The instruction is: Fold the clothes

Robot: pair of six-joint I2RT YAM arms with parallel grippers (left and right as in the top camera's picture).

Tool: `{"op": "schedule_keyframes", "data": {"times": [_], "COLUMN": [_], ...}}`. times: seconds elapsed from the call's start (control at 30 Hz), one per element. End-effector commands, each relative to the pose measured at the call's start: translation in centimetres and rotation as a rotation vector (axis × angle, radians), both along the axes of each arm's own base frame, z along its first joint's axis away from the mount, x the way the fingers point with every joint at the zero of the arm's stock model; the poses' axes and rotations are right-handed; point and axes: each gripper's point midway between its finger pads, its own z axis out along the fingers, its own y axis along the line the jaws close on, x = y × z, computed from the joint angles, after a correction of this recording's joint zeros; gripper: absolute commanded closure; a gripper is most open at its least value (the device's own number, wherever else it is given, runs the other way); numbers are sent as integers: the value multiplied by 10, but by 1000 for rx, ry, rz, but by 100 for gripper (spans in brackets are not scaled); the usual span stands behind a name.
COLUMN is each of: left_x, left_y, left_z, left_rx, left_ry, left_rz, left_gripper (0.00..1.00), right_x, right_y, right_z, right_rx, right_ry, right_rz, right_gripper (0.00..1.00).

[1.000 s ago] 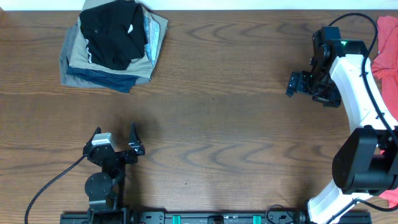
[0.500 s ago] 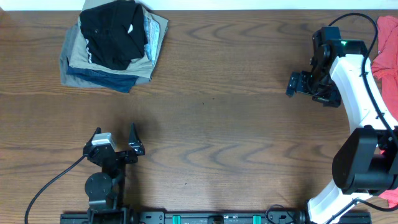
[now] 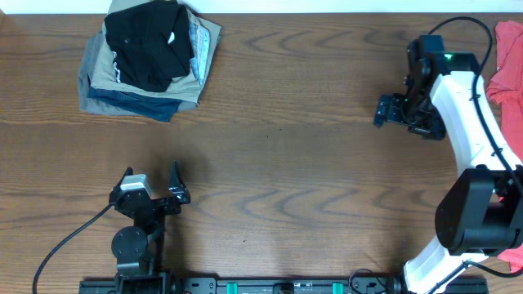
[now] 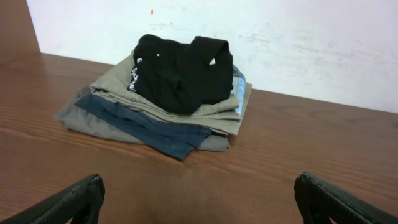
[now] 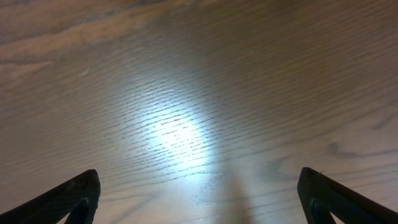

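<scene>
Overhead view: the black shirt (image 3: 149,42) sits as a loose, bunched bundle on top of a stack of folded garments (image 3: 102,77) at the table's (image 3: 286,163) 11 o'clock corner. It is not spread out. A small white mark (image 3: 172,37) shows on its upper face.

The left gripper (image 3: 151,171) rests near the table's 7 o'clock edge with its jaws spread wide and nothing between them. From it, the shirt lies almost straight ahead at 12 o'clock, well apart, with bare wood between. The left wrist view confirms this: the shirt (image 4: 183,71) sits centred above the two open fingertips (image 4: 81,196).

The right gripper (image 3: 382,110) is also wide open and empty. It hangs over the table at about 2 o'clock, and its own camera shows only bare, glossy wood. From there the shirt lies between 9 and 10 o'clock, most of the table's width away, so the left arm is clearly the nearer one.

The bundle has no strong long axis. If anything it runs a little longer from 12 to 6 o'clock than across.

The table is dark wood-grain and looks smooth, so I judge soft cloth would slide on it easily. A white wall (image 4: 311,43) stands just behind the stack. A red garment (image 3: 507,61) hangs in at the 3 o'clock edge, beside the right arm.
</scene>
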Motion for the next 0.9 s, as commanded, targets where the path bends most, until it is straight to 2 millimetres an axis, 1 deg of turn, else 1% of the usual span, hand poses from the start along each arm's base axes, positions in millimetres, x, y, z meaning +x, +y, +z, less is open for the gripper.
{"op": "schedule_keyframes", "data": {"times": [0.0, 0.13, 0.27, 0.3, 0.33, 0.4, 0.47, 0.6, 0.7, 0.77, 0.87], "left_x": [-1, -1, -1, -1, -1, -1, -1, -1, -1, -1, -1], "left_y": [-1, -1, -1, -1, -1, -1, -1, -1, -1, -1, -1], "left_z": [-16, -16, -16, -16, -16, -16, -16, -16, -16, -16, -16], "left_rx": [14, 14, 14, 14, 14, 14, 14, 14, 14, 14, 14], "left_ry": [56, 56, 56, 56, 56, 56, 56, 56, 56, 56, 56], "left_rz": [-7, -7, -7, -7, -7, -8, -7, -7, -7, -7, -7], "left_gripper": [2, 2, 2, 2, 2, 2, 2, 2, 2, 2, 2], "right_x": [0, -6, -20, -25, -29, -32, -38, -41, -43, -47, -58], "right_y": [23, 61, 104, 111, 115, 113, 114, 112, 110, 109, 111], "right_z": [23, 48, 74, 81, 87, 103, 117, 132, 133, 128, 117], "right_rx": [-7, 3, 22, 10, -15, -105, -139, -133, -88, -54, 5], "right_ry": [-68, -144, -222, -241, -257, -314, -370, -484, -592, -661, -758], "right_rz": [80, 191, 322, 365, 412, 492, 510, 500, 476, 475, 532], "right_gripper": [1, 1, 1, 1, 1, 1, 1, 1, 1, 1, 1]}}
